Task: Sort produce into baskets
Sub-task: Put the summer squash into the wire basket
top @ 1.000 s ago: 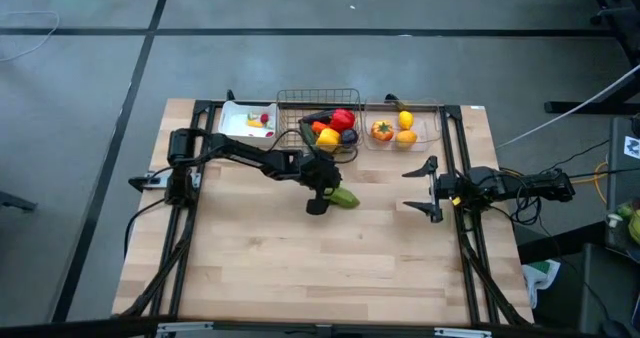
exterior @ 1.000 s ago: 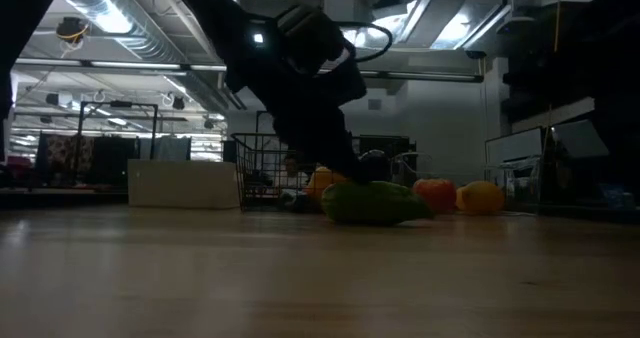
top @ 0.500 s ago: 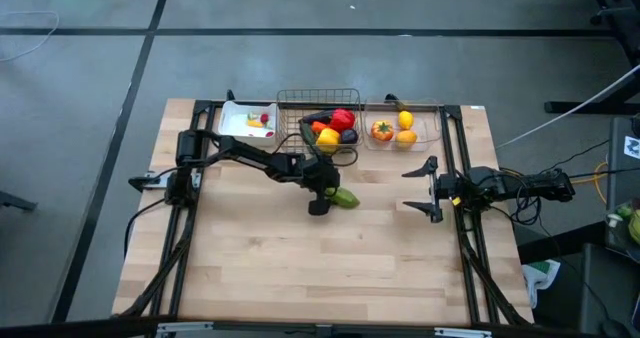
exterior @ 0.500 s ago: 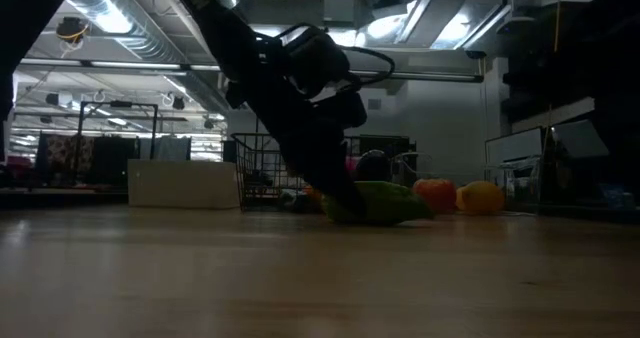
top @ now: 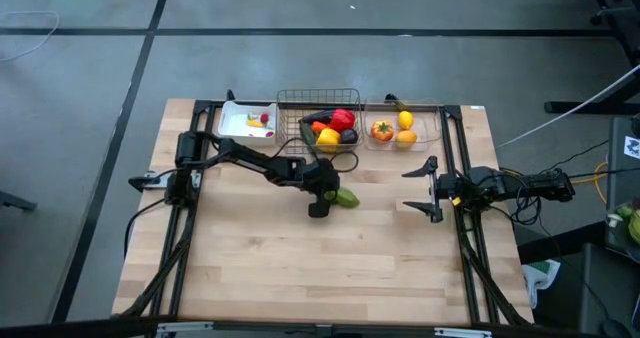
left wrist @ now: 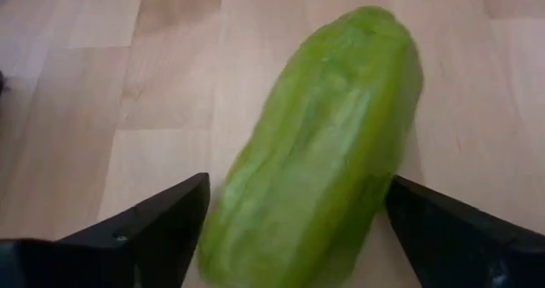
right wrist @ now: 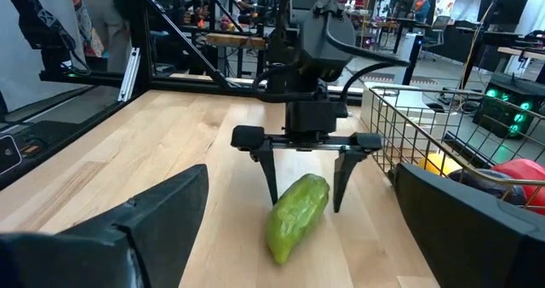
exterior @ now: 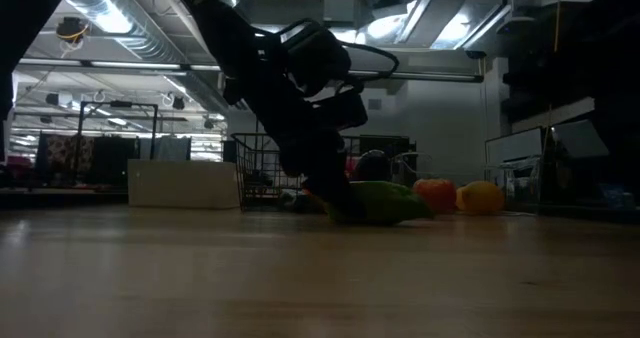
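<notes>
Near the wire basket [top: 318, 113], your left gripper [top: 327, 197] straddles the green cucumber [top: 345, 198], fingers spread; right gripper [top: 418, 188] waits, spread.

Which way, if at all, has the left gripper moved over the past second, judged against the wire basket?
Yes. In the low view the left gripper has moved down, not toward the wire basket, open fingers either side of the green cucumber on the table.

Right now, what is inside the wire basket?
The wire basket holds a red pepper, a yellow pepper and some darker pieces; whatever lies beneath them is covered.
</notes>
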Robot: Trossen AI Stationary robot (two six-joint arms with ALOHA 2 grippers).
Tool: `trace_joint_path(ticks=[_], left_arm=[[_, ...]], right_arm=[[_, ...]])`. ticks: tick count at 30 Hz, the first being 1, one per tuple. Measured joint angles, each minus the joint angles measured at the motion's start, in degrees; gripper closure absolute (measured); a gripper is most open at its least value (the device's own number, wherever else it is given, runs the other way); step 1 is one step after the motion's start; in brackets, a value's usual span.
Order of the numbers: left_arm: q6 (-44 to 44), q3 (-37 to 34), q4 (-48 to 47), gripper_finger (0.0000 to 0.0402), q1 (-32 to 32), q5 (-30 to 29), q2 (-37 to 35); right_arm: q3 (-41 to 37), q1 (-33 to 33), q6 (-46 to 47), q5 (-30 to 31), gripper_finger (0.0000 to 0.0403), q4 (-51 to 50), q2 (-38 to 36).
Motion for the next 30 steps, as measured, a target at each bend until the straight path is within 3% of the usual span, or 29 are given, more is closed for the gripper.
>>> trace_joint_path(ticks=[13,19,30], left_arm=[[-2.8,0.0,0.4,0.0171,-1.0,0.0,-0.3],[-2.6,1.1,0.0,0.0171,-0.9,-0.5,-2.9],[-2.5,1.2,-2.1,0.0165,2.7,-12.2,-14.9]], right_arm=[[0.0,0.0,0.0,0.0,0.0031,0.0,0.0],[0.0,0.0,0.0,0.0,0.0031,0.0,0.0],[0.0,0.0,0.0,-0.1,0.0031,0.0,0.0]])
